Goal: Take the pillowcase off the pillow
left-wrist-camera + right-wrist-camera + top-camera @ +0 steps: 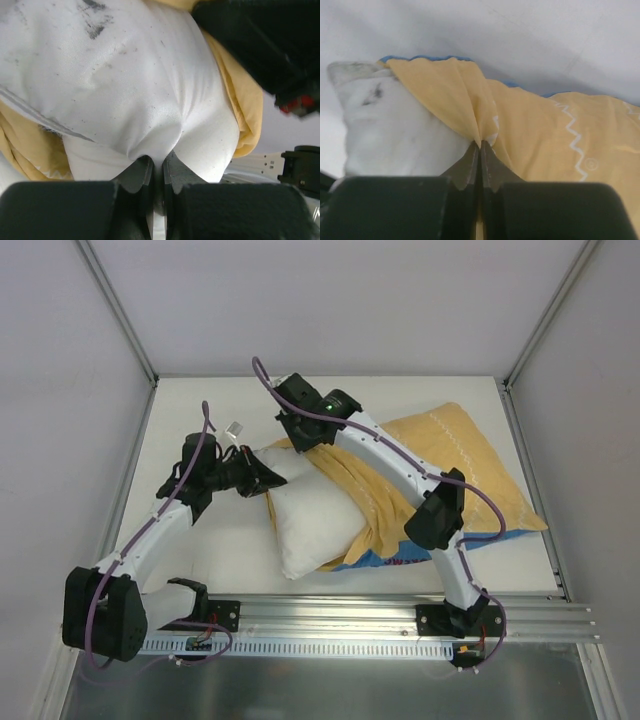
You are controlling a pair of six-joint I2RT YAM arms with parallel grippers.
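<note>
Jaws clenched on both sides: the left arm [160,515] pinches the white pillow [305,520] by its far-left corner, the right arm [385,455] a fold at the yellow-orange pillowcase [450,465] mouth, seemingly to pull them apart; the pillow lies half-bared at the middle of the desk [200,425].

Robot test cell of a laboratory type. A white table [230,560] stands enclosed by plain grey panels [50,390] held in aluminium posts [120,312] that rise from its far corners. Along the near edge runs a slotted aluminium rail [340,615], to which the left arm [150,530] and right arm [390,455] are bolted at their bases. Exposed purple cables [260,373] trail along both arms. A brushed metal sheet [330,685] lies in front of the rail.
</note>
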